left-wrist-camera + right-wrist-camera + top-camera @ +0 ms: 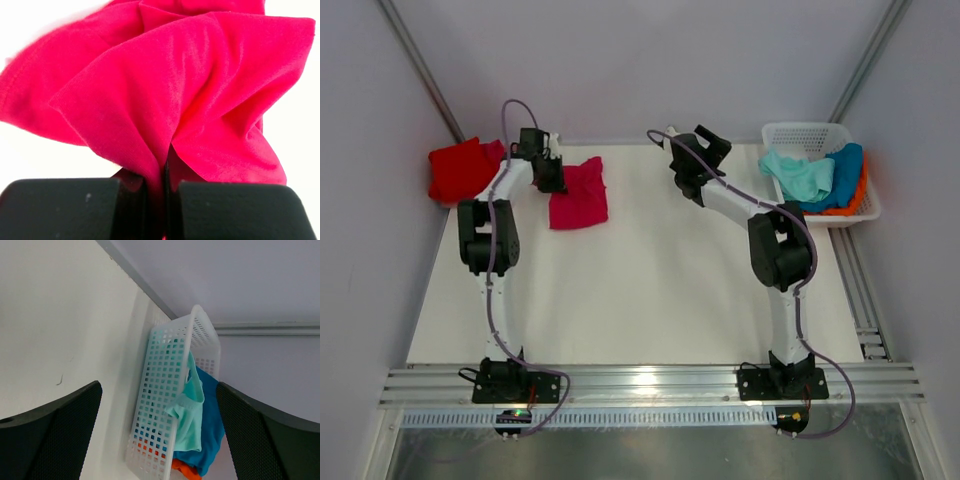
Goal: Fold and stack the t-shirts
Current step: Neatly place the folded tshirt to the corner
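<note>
Nearest the camera, an aluminium rail (650, 382) ran along the front edge and carried both arm bases. Beyond it stretched the matte white tabletop (650, 290). Toward the far left, the left gripper (548, 175) was clamped on a bunched fold of the crimson-pink t-shirt (580, 195), which lay crumpled on the tabletop just right of that gripper. The red t-shirt (460, 170) sat in a heap at the far-left corner, against the wall. The right gripper (712, 143) hung over the far edge with its jaws spread wide, holding nothing. At the far right stood a white lattice basket (805, 132) holding the mint-green t-shirt (800, 175), the blue t-shirt (842, 175) and the orange t-shirt (860, 195). Plain pale grey walls (650, 70) closed in the table on three sides.
</note>
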{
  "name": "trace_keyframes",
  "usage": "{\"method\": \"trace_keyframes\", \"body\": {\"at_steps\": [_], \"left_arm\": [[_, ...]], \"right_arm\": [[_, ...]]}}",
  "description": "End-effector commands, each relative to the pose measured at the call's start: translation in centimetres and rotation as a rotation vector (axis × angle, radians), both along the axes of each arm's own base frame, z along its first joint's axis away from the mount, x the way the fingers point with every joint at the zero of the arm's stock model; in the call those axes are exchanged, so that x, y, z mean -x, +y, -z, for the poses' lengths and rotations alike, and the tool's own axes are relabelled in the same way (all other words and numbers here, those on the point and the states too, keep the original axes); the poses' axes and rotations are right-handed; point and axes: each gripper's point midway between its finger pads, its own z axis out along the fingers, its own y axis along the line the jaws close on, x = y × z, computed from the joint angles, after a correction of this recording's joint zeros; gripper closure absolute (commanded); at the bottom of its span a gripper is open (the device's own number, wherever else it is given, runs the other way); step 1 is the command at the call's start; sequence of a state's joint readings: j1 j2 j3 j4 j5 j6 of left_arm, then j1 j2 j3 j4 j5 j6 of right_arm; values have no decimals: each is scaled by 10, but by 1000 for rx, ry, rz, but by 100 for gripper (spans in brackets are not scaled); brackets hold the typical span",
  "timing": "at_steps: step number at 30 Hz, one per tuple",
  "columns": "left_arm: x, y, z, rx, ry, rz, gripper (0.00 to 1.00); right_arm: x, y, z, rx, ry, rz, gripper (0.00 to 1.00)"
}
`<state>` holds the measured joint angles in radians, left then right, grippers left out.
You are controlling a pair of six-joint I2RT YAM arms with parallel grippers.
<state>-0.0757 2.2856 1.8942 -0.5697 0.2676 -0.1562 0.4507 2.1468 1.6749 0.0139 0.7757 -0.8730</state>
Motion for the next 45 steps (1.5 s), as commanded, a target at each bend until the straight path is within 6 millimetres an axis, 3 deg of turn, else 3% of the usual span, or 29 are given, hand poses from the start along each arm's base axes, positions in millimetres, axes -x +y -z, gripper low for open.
{"method": "trace_keyframes", "body": {"at_steps": [1,4,5,6,13,17,22,23,24,27,36,45], "left_arm": [[8,54,-46,-222,-78,31,100],[7,71,-58,-272,-107,36,100],[7,73,-60,-274,-113,49,100],[5,75,-63,-277,-120,53,100],[2,79,-67,-306,-115,82,100],[-10,92,-89,-383,-163,76,100],[-29,102,-132,-465,-271,76,100],[-33,107,-143,-487,-297,57,100],[-34,127,-147,-508,-300,24,100],[-39,138,-163,-539,-338,18,100],[-40,183,-196,-542,-393,-46,100],[-39,215,-226,-510,-472,-85,100]], "right_arm": [[19,-11,-22,-21,-7,20,1],[37,-16,-17,-91,47,22,1],[46,-19,-7,-103,75,29,1],[51,-20,-14,-115,67,27,1],[82,-32,-4,-148,91,48,1],[94,-38,4,-154,101,59,1],[102,-41,8,-173,99,71,1],[102,-41,9,-175,99,70,1],[103,-42,10,-176,98,72,1],[103,-42,12,-175,100,74,1],[106,-43,19,-176,109,81,1],[109,-45,29,-171,133,92,1]]}}
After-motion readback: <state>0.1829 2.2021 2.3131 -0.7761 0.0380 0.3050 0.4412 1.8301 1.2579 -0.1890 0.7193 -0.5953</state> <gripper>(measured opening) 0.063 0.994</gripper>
